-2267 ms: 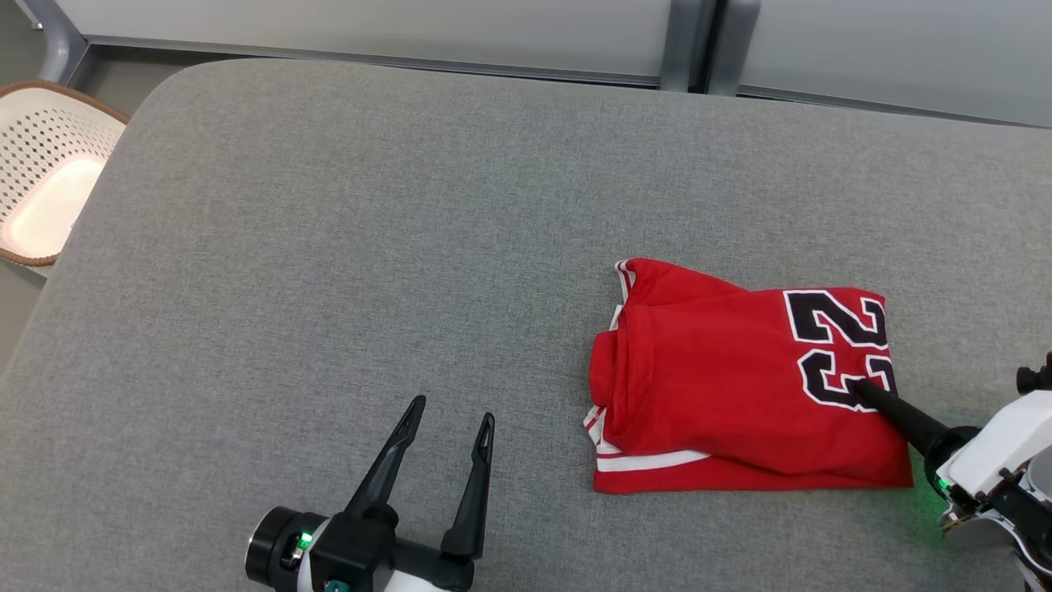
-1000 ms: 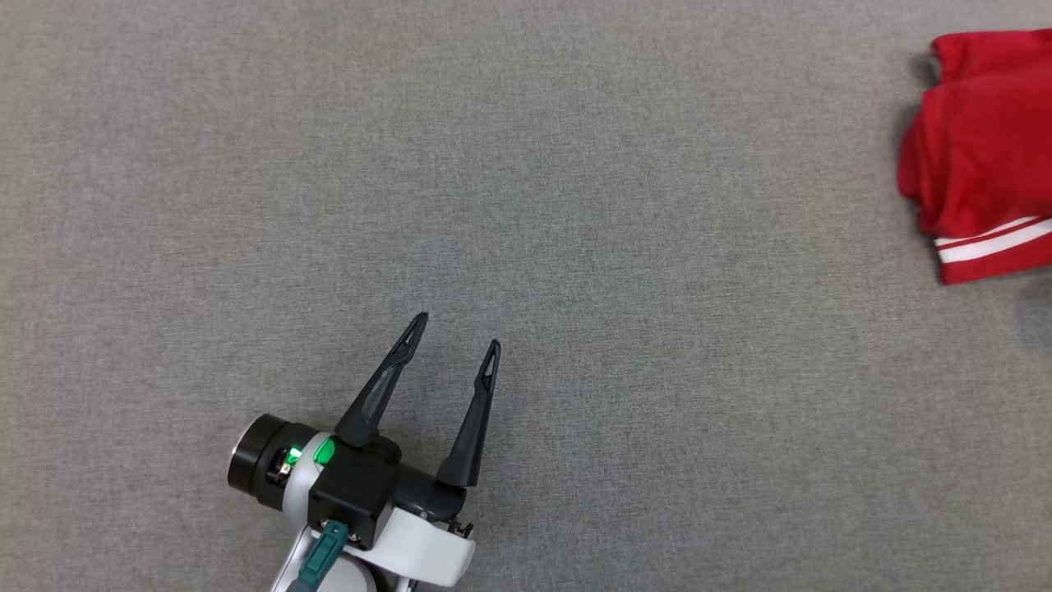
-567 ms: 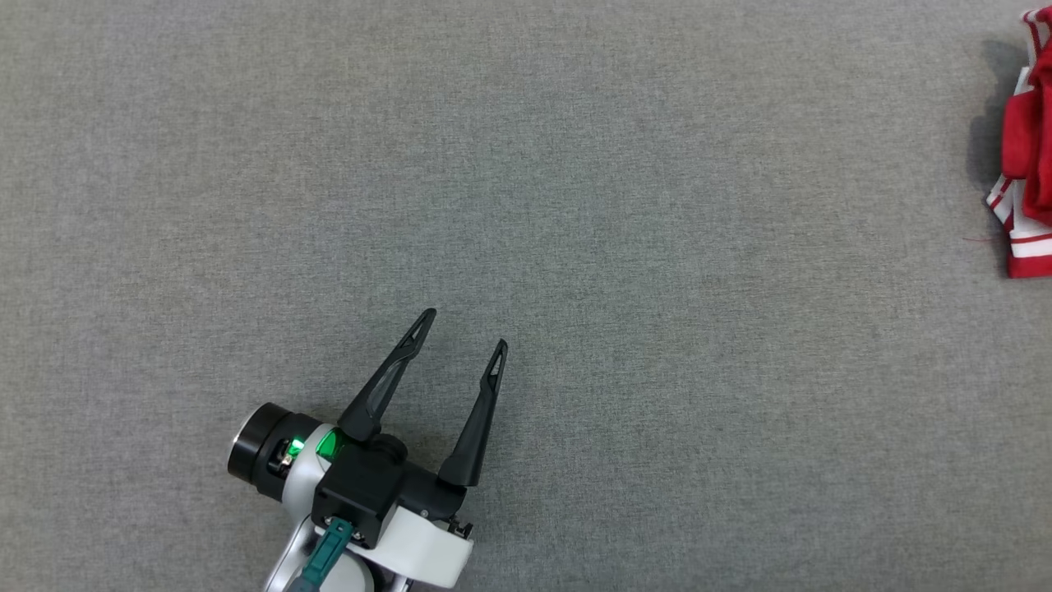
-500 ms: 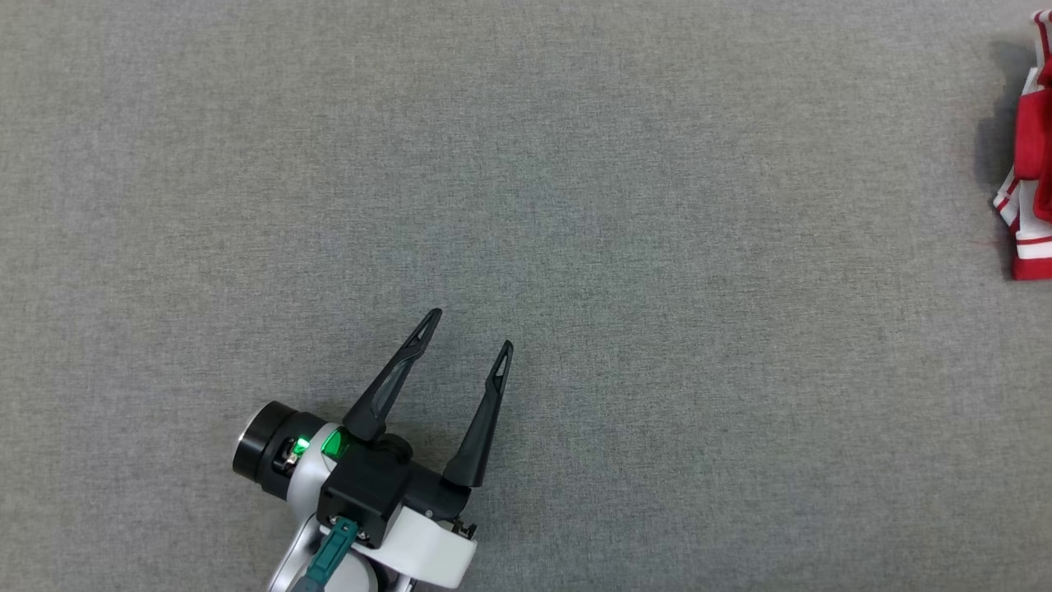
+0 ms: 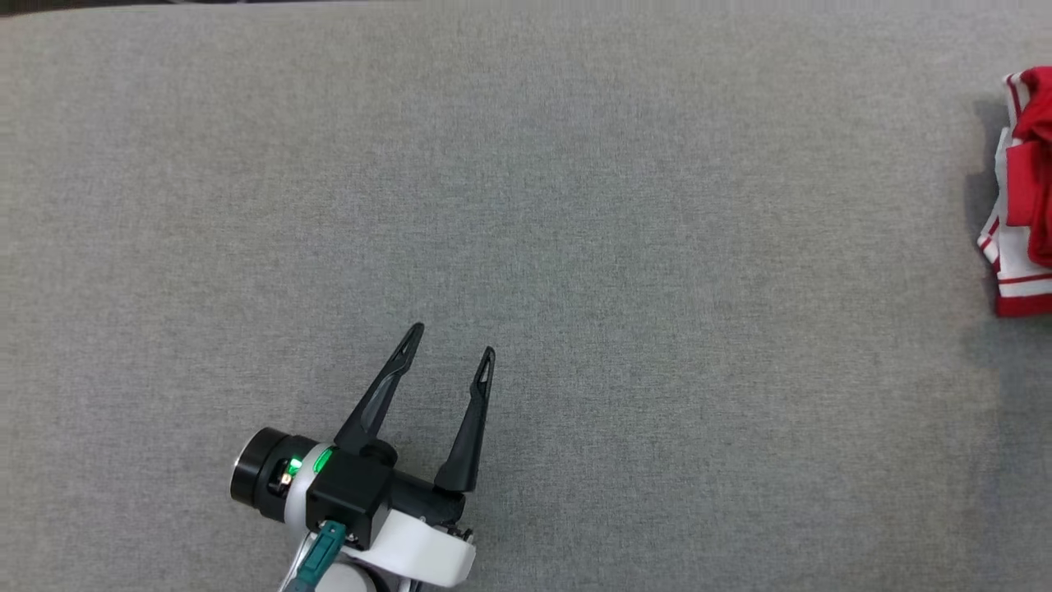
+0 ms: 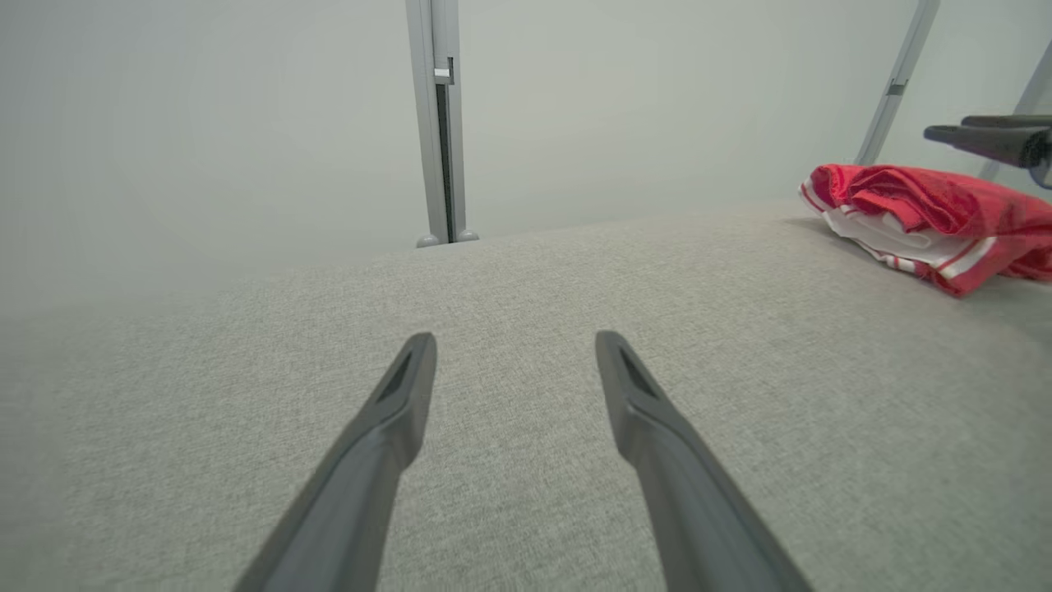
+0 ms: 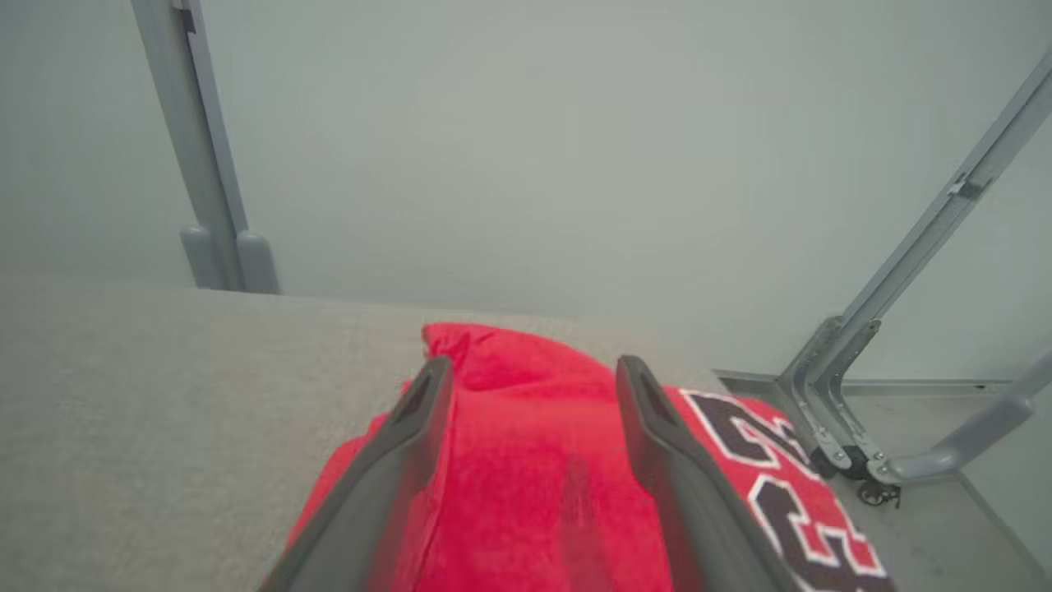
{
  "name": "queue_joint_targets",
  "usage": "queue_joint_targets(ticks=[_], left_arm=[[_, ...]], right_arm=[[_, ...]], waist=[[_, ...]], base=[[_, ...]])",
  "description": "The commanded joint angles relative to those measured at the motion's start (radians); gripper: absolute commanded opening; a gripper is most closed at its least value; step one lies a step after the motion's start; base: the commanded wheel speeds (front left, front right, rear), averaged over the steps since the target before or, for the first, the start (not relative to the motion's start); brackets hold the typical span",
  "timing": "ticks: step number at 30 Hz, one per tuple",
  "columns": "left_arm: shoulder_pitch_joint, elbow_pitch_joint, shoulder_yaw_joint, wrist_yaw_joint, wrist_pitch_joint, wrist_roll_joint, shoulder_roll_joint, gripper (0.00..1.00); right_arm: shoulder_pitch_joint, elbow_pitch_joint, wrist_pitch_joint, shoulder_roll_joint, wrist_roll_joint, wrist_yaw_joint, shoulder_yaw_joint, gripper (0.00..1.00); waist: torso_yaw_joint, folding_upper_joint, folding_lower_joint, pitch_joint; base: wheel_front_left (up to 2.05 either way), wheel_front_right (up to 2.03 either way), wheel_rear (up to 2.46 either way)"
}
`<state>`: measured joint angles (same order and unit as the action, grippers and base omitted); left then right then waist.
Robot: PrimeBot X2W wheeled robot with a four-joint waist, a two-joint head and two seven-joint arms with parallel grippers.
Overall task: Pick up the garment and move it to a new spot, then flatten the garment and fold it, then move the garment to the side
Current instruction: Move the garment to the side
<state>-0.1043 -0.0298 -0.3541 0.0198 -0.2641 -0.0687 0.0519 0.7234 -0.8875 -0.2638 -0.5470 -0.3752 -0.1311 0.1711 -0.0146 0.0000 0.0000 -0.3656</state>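
Garment (image 5: 1023, 205), folded, is laid at the right side of the counter (image 5: 575, 205), the right claw (image 7: 532, 366) spread wide above it with nothing gripped and the left claw (image 5: 451, 341) held wide and empty well apart, placement apparently being judged complete.

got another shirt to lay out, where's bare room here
The grey pad is bare from the left pincer across to the red jersey at its right edge. Crowded only there: the right pincer hangs over the jersey.

Left hand (image 5: 452, 340): two long, tapered black fingers (image 5: 380, 396) on a black block; white wrist shell, green light, apparently a teal cable plug.
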Motion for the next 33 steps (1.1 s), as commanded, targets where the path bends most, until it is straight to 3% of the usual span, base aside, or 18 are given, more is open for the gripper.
queue_joint_targets(ticks=[1, 3, 6, 7, 11, 16, 20, 25, 33], left_arm=[[0.014, -0.004, 0.009, 0.009, 0.000, -0.014, 0.002, 1.00], [0.036, -0.010, 0.014, 0.017, 0.000, -0.032, 0.001, 1.00], [0.068, -0.008, 0.024, 0.037, 0.000, -0.063, 0.001, 1.00], [0.068, -0.008, 0.024, 0.037, 0.000, -0.063, 0.001, 1.00], [0.117, 0.008, 0.057, 0.075, 0.000, -0.113, 0.001, 1.00], [0.178, 0.037, 0.096, 0.115, 0.000, -0.155, 0.001, 1.00], [0.228, 0.077, 0.124, 0.103, 0.001, -0.191, 0.000, 1.00], [0.288, 0.074, 0.144, 0.080, 0.000, -0.171, 0.001, 1.00], [0.333, 0.054, 0.162, 0.070, 0.000, -0.167, 0.000, 1.00]], right_arm=[[-0.072, 0.053, 0.000, 0.064, 0.032, 0.001, -0.058, 1.00], [-0.196, 0.131, 0.000, 0.183, 0.081, 0.001, -0.126, 1.00], [-0.337, 0.247, 0.000, 0.322, 0.143, 0.001, -0.143, 1.00], [-0.337, 0.247, 0.000, 0.322, 0.143, 0.001, -0.143, 1.00], [-0.476, 0.399, 0.000, 0.422, 0.200, 0.001, -0.110, 1.00], [-0.637, 0.631, 0.000, 0.467, 0.243, 0.001, -0.087, 1.00], [-0.752, 0.759, 0.000, 0.484, 0.271, 0.001, -0.091, 1.00], [-0.852, 0.797, 0.000, 0.492, 0.276, 0.001, -0.090, 1.00], [-0.886, 0.805, 0.000, 0.495, 0.261, 0.001, -0.087, 1.00]], waist=[[0.011, 0.0000, 0.0000, 0.060], [0.015, 0.0000, 0.0000, 0.105], [0.021, 0.0000, 0.0000, 0.167], [0.021, 0.0000, 0.0000, 0.167], [0.024, 0.0000, 0.0000, 0.240], [0.031, 0.0000, 0.0000, 0.321], [0.025, 0.0000, 0.0000, 0.369], [0.002, 0.0000, 0.0000, 0.425], [-0.033, 0.0000, 0.0000, 0.460]], base=[[0.00, 0.00, 0.00], [0.00, 0.00, 0.00], [0.00, 0.00, 0.00], [0.00, 0.00, 0.00], [0.00, 0.00, 0.00], [0.00, 0.00, 0.00], [0.00, 0.00, 0.00], [0.00, 0.00, 0.00], [0.00, 0.00, 0.00]])
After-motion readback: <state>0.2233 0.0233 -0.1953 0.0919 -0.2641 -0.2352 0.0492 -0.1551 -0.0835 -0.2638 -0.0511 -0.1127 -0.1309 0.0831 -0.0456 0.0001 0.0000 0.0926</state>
